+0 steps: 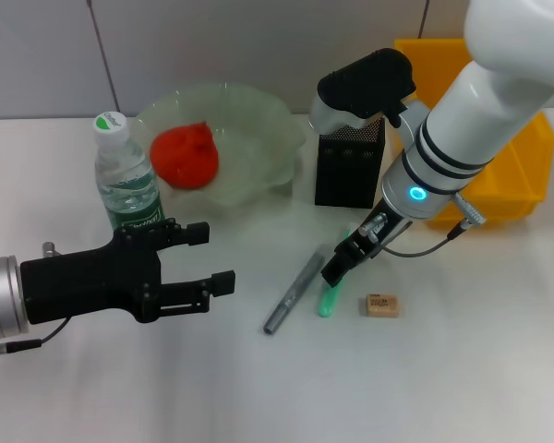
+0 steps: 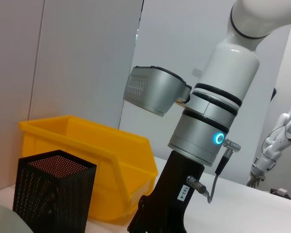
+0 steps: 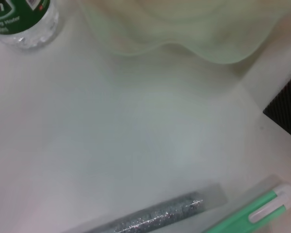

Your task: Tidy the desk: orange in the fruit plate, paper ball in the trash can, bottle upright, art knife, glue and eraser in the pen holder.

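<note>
The right gripper (image 1: 337,270) is down at the upper end of the green art knife (image 1: 329,300); whether it grips cannot be told. The grey glue stick (image 1: 294,291) lies just beside it, the eraser (image 1: 381,305) opposite, the pen holder (image 1: 349,166) behind. The left gripper (image 1: 217,258) hovers unclenched near the upright bottle (image 1: 126,185); the orange (image 1: 185,155) sits in the fruit plate (image 1: 258,138).

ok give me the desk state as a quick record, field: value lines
orange: in the fruit plate
bottle: upright, beside the plate
pen holder: upright, contents not visible
bin: yellow, behind the right arm
glitter stick: lying on the desk
green stick: lying beside it
eraser: on the desk, apart from the green stick
right gripper: low over the green stick's top end
left gripper: open, holding nothing, in front of the bottle
</note>
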`<state>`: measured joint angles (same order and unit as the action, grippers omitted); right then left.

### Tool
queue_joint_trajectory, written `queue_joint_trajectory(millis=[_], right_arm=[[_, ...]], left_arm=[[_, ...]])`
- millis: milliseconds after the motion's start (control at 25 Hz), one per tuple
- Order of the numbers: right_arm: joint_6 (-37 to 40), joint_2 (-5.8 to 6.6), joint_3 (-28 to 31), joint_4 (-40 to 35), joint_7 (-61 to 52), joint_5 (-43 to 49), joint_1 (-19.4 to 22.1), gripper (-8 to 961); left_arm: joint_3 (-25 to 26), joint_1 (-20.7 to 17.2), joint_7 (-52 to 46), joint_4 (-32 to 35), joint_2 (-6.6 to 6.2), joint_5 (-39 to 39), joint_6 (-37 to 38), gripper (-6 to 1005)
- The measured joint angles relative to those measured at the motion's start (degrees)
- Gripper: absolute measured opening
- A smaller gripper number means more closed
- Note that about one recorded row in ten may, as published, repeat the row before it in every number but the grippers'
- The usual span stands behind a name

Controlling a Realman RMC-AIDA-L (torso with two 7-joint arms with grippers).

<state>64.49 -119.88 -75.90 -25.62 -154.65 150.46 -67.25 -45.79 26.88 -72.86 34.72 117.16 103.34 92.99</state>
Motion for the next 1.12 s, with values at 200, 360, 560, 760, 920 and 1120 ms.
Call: queue_joint_trajectory(millis=[200,360,560,760,920,1120], right_arm=[[-0.5,0.00,-2.1,-0.1,1.0,-2.1,0.1,784],[-1.5,0.00,-3.2,-0.1,1.0,-3.0,0.2,785],[-2.5,0.00,-3.8,0.2,1.1,-3.0,0.2,785],[-3.0,0.00,-4.7,-0.1,1.1,-3.3,0.7,785],[-3.8,0.00,-7.3,-0.2,1.1,-5.0,0.9,785],[-4.0,0.00,-8.7,-0.8,1.1,-6.0,1.0,784]], left_arm=[[0.0,0.1,-0.1,0.0,0.01,-0.2,0.0,805],[0.0,0.1,-0.3,0.0,0.00,-0.2,0.0,804],[0.0,0.1,-0.5,0.0,0.00,-0.2,0.0,804],[0.0,0.2,-0.5,0.0,0.00,-0.2,0.0,803],[0.0,0.3,-0.5,0.0,-0.01,-0.2,0.0,802],[0.1,0.3,-0.5,0.0,-0.06,-0.2,0.0,801]])
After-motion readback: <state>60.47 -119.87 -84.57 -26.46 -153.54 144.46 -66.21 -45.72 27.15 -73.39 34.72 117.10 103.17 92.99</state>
